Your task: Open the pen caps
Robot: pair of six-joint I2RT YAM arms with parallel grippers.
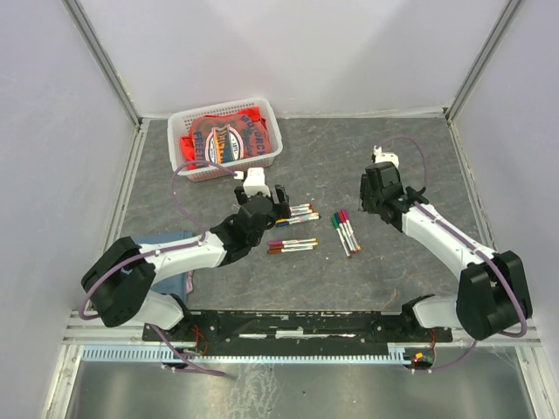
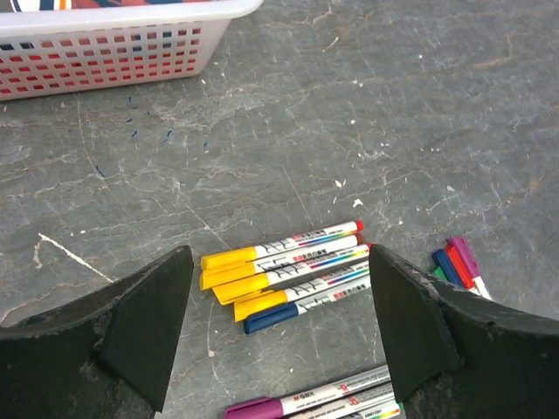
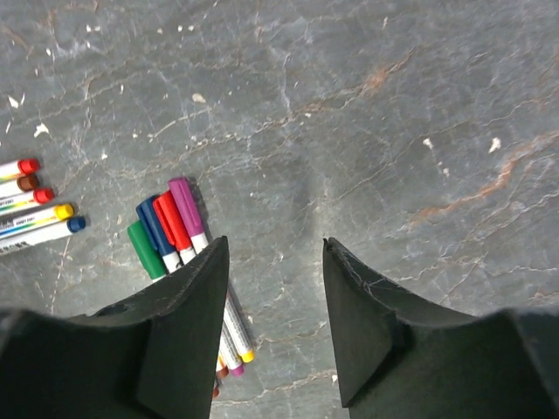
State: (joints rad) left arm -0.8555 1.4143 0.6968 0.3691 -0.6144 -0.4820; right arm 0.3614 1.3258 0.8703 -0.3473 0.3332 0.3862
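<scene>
Although both grippers hang over the grey table, we see neither of them holding anything. Far ahead of the left gripper, off to its left, stands the white mesh basket with the red cloth inside. The left gripper's jaws stand wide apart, and its wrist view frames a row of pens lying flat on the table in the gap between its fingers, touched by neither. The right gripper is about half open over bare table, and a second cluster of pens lies just to the left of its left finger, partly hidden behind it. A third group of pens shows at the near edge of the left wrist view, close under the left gripper. The pen caps all sit on their barrels. In the row between the left fingers they point to the gripper's left and are yellow, four of them as far as we can count, plus one blue on the nearest pen. Beside the right gripper the caps are green, blue, red and purple, pointing away from it.
</scene>
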